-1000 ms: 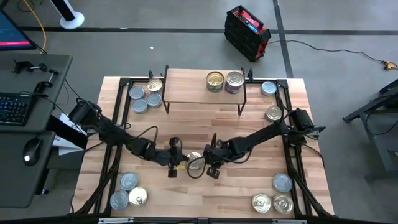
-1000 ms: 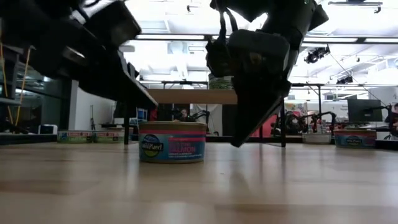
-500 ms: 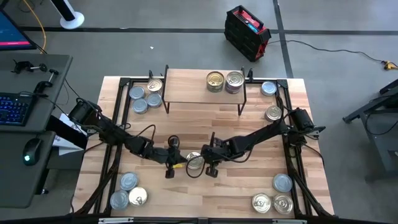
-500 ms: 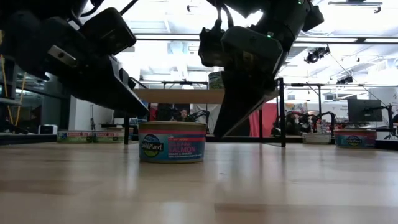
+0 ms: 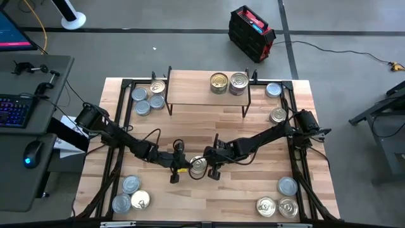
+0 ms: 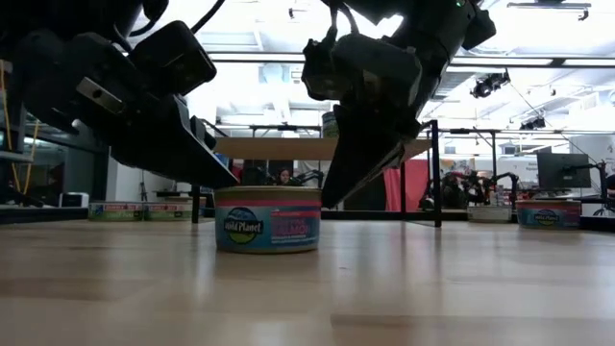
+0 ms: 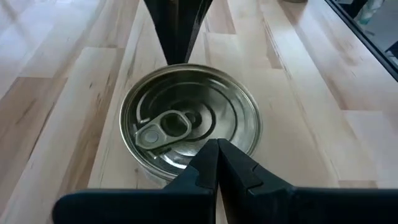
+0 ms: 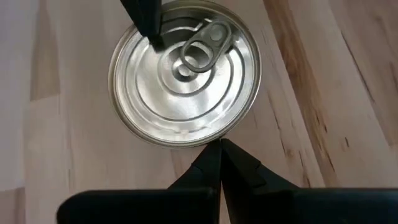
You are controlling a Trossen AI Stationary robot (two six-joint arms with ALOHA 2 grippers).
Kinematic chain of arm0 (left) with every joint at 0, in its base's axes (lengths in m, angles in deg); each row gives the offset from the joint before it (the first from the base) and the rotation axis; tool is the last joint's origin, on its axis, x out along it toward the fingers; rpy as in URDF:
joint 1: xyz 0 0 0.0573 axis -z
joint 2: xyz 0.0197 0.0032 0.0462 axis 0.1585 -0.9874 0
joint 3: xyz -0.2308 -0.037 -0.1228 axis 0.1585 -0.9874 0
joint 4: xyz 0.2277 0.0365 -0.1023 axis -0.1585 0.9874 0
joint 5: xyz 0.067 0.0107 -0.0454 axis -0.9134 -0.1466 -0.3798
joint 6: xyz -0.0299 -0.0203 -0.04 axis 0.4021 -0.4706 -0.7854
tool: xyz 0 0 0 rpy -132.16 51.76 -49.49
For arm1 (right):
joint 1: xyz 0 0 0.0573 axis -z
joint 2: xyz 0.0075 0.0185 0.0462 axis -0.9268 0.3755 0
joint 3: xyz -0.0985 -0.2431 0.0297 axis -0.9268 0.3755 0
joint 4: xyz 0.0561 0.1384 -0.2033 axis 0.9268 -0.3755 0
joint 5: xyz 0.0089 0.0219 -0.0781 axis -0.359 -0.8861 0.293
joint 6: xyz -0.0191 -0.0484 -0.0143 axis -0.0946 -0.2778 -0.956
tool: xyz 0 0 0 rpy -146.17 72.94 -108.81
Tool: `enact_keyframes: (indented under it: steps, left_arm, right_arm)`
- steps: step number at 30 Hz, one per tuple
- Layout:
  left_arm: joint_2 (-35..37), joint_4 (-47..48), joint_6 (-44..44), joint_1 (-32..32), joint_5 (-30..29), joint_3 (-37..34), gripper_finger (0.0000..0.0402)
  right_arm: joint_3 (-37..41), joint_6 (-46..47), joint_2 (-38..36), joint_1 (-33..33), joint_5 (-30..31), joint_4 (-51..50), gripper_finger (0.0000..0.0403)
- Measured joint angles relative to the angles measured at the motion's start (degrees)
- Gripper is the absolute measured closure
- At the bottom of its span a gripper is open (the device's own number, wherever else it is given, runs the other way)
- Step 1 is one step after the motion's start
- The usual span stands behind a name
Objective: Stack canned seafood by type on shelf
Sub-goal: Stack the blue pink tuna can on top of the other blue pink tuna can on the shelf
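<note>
A short round tin (image 5: pixel 198 166) with a silver pull-tab lid and a blue-and-pink salmon label (image 6: pixel 267 226) stands on its base in the middle of the table. My left gripper (image 5: pixel 185 166) is shut at its left side, slanting down. My right gripper (image 5: pixel 208 164) is shut at its right side, pointing steeply down. The shelf (image 5: pixel 190 88), a light board on black legs, stands at the far edge. It carries a gold-lidded tin (image 5: pixel 219 82) and a silver-lidded stack (image 5: pixel 238 82). My left gripper has its shut fingertips (image 8: pixel 152 38) over the lid's edge (image 6: pixel 231 189) on the tin's left side, slanting down from the table's left. Whether they rest on the lid, I cannot tell. My right gripper has its shut fingertips (image 6: pixel 330 197) against the tin's upper side wall (image 8: pixel 208 138) on the right, coming steeply from above. The tin stays upright on the table.
More tins lie in groups at the far left (image 5: pixel 147 100), near left (image 5: pixel 130 195), near right (image 5: pixel 278 202) and far right (image 5: pixel 274 101). A black frame (image 5: pixel 120 126) runs along the table's sides. Bare wood lies between the tin and the shelf.
My left gripper has sunk and tipped further down onto the tin's left edge. My right gripper's tip has come in from the table's right to the tin's side. The tin has turned a little about its upright axis, staying where it was.
</note>
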Motion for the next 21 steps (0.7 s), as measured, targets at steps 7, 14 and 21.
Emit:
enact_keyframes:
  steps: [7,14,21]
  left_arm:
    - [0.0,1.3,0.0,0.4,0.2,-0.1,0.0402]
    - [-0.2,3.3,-2.6,1.5,-0.2,-0.2,0.0401]
    - [0.2,2.2,-2.0,4.2,-0.3,-0.2,0.0401]
  right_arm:
    - [-3.1,-0.3,-2.5,-0.1,-2.2,0.8,0.0403]
    - [-5.3,-2.5,-2.5,-0.1,-2.4,2.7,0.0403]
    - [-5.3,-3.7,-5.6,0.0,-1.7,-1.7,0.0403]
